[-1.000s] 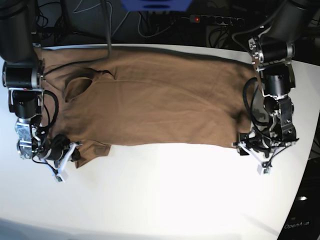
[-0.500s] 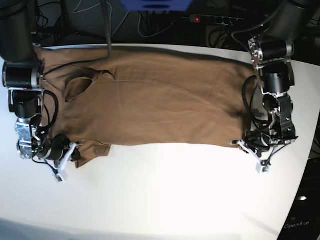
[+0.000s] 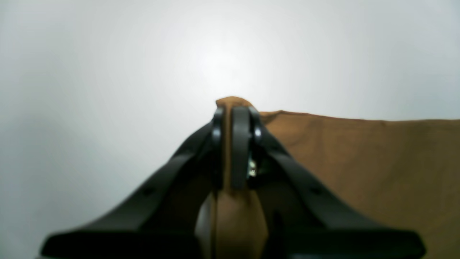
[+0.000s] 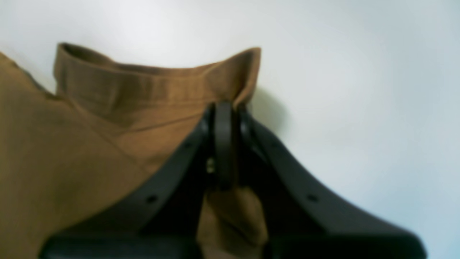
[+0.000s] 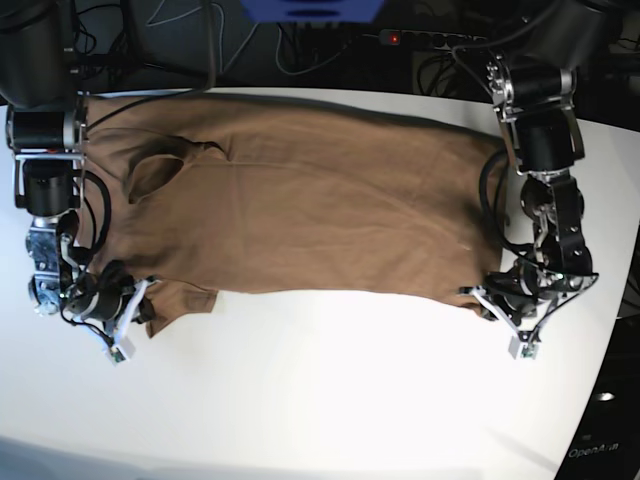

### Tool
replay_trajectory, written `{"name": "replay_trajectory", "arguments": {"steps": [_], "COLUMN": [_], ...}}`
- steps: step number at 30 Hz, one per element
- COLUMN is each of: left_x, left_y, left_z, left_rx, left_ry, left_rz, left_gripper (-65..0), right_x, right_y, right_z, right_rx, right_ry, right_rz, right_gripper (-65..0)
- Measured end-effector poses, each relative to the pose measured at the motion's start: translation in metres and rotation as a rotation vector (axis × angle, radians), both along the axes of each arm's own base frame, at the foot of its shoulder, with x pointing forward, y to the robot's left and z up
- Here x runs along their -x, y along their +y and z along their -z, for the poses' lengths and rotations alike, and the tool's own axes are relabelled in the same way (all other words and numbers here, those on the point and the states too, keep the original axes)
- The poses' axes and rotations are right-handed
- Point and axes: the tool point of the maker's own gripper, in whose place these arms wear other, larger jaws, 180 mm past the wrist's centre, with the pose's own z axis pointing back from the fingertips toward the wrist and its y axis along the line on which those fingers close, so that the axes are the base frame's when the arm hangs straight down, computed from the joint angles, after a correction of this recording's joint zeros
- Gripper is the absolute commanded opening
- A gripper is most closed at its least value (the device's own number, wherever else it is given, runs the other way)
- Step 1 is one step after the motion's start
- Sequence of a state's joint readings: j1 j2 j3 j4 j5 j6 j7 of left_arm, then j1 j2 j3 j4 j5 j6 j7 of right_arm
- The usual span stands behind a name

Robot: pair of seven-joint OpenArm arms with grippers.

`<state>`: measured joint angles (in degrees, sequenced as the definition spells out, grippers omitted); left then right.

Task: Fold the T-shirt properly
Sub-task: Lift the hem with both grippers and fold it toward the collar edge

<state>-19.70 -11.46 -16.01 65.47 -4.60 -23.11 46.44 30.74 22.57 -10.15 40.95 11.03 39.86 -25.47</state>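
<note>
Overall, the T-shirt (image 5: 300, 210) lies spread flat across the far half of the table (image 5: 320, 400), neck hole toward the base view's left, hem toward its right. Its fabric is thin, soft, matte tan-brown, unprinted, with shallow creases running along the body. The near edge forms a fairly straight line; the short sleeve at the near left corner is bunched and partly folded under.

The right gripper (image 4: 224, 118) is clamped on that sleeve: the right wrist view shows its black jaws pressed together over the cloth just below the stitched cuff band, which stands up in a curved, open loop. A fold of the same fabric hangs between the jaw arms, nearer the camera. In the base view this gripper (image 5: 140, 305) sits at the shirt's near left corner.

The left gripper (image 3: 233, 115) is closed on the hem corner: the left wrist view shows a narrow strip of tan cloth pinched between two smooth, rounded black fingers (image 3: 240, 144), a small nub of fabric protruding past the tips. Its place in the base view (image 5: 487, 303) is at the shirt's near right corner.

The table is smooth, glossy white, with a bright glare patch near its middle. Dark cables (image 5: 300, 45) lie tangled behind its far edge.
</note>
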Motion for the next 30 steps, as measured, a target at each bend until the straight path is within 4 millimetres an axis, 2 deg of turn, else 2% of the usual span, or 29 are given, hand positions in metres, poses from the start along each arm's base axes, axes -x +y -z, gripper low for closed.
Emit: {"name": "replay_trajectory", "arguments": {"steps": [5,11,15,20,26,30], "left_x": [0.017,0.017,0.027,0.023,0.033,0.04], "left_y": [0.002,-0.001,-0.006,-0.009,-0.008,-0.009], "left_z": [0.005,-0.015,-0.011,-0.02,-0.01,-0.018], "left_rx": [-0.024,-0.045,-0.044,-0.044,-0.049,-0.066], "left_ry": [0.013,-0.06,-0.05,-0.088,-0.055,-0.079], "left_rz": [0.007,0.018,0.025,0.027,0.026,0.036], "left_gripper": [-62.7,-62.7,-62.7,-62.7,-62.7,-62.7], "right_x": [0.005,0.009,0.014,0.02,0.042,0.049], "right_y": [-0.013,-0.022,-0.022,-0.017,-0.011,-0.015], "right_z": [0.001,0.002,0.005,-0.01,-0.014,-0.026], "right_rx": [0.019,0.031,0.033,0.085,0.135,0.135], "right_ry": [0.008,0.015,0.017,-0.053,-0.077,-0.124], "right_rz": [0.009,0.017,0.015,-0.05,-0.115,-0.108], "right_gripper": [-64.7,-64.7,-64.7,-64.7,-64.7,-64.7]}}
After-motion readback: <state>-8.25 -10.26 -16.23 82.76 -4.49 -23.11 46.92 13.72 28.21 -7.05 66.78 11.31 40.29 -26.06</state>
